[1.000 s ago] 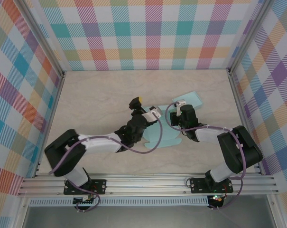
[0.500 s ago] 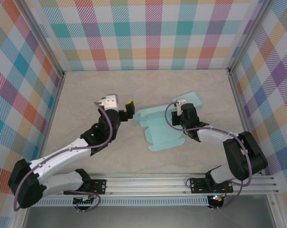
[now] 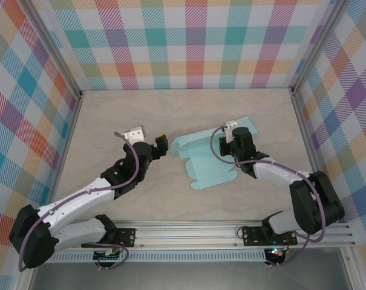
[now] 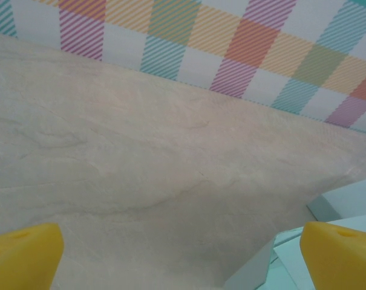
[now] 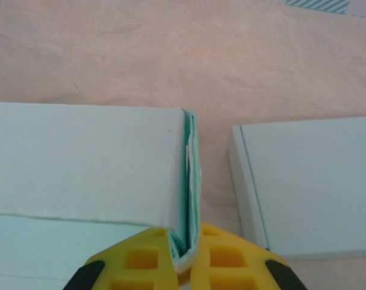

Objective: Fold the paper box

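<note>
The paper box [image 3: 202, 164] is a light teal sheet, partly folded, lying mid-table. In the top view my right gripper [image 3: 233, 145] is at its back right part, by a separate closed box. The right wrist view shows that gripper [image 5: 187, 257] shut on a doubled-over upright wall [image 5: 190, 181], with a wide panel [image 5: 86, 157] on the left and the separate closed box on the right. My left gripper [image 3: 160, 144] hangs open just left of the box, touching nothing. Its yellow fingertips [image 4: 22, 257] stand wide apart over bare table, with a box corner [image 4: 255, 278] at the lower right.
Checked walls [image 3: 195, 42] close the table [image 3: 110, 115] in at the back and both sides. An aluminium rail [image 3: 189, 232] runs along the near edge by the arm bases. Bare table lies left of and behind the box.
My left gripper has pulled off the box to the left and stays open. The right gripper has tightened on the box wall and shifted slightly back, and the box has turned a little.
</note>
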Controlling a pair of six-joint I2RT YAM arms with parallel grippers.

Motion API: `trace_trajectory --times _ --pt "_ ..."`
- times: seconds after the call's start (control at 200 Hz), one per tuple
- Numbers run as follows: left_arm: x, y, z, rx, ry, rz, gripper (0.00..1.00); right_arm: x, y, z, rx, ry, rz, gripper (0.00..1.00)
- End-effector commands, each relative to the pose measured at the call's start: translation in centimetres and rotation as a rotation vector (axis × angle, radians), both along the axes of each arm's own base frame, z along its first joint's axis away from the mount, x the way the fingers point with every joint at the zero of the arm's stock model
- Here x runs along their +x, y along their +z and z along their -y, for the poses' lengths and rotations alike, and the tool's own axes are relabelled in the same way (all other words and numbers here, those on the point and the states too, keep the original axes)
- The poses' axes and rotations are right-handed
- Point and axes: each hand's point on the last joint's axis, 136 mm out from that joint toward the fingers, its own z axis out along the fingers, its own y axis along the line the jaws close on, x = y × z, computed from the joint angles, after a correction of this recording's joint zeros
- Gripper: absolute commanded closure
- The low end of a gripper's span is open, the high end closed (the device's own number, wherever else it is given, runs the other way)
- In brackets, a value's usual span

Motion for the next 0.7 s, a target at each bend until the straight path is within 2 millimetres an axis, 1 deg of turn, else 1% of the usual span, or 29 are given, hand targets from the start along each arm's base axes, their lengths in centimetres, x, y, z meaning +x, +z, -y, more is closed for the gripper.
trace_trajectory --times 0.0,0.23,0.315,0.405,0.57,0.645,0.695 --pt "0.6 -0.1 1.3 -0.028 -0.048 0.012 0.0 0.3 1.9 1.5 0.024 -0.043 0.081 1.0" --pt "1.0 0.0 3.9 -0.118 -0.145 0.061 0.0 -0.6 2.8 4.0 0.079 -0.106 0.131 1.0" --pt "1.1 -0.4 4.9 -0.139 -0.186 0.06 0.0 -0.7 2.9 4.5 0.087 -0.122 0.134 1.0" --pt "1.2 -1.3 5.9 -0.153 -0.221 0.04 0.0 -0.8 2.9 4.6 0.076 -0.115 0.141 1.0" --pt "1.7 -3.8 7.2 -0.168 -0.246 -0.01 0.0 -0.5 2.8 4.8 0.075 -0.125 0.132 1.0" --pt "1.8 -4.3 7.8 -0.184 -0.267 -0.014 0.0 -0.6 2.8 4.8 0.076 -0.122 0.132 1.0" --pt "1.9 -4.2 8.3 -0.197 -0.286 -0.006 0.0 -0.6 2.8 4.8 0.077 -0.121 0.133 1.0"
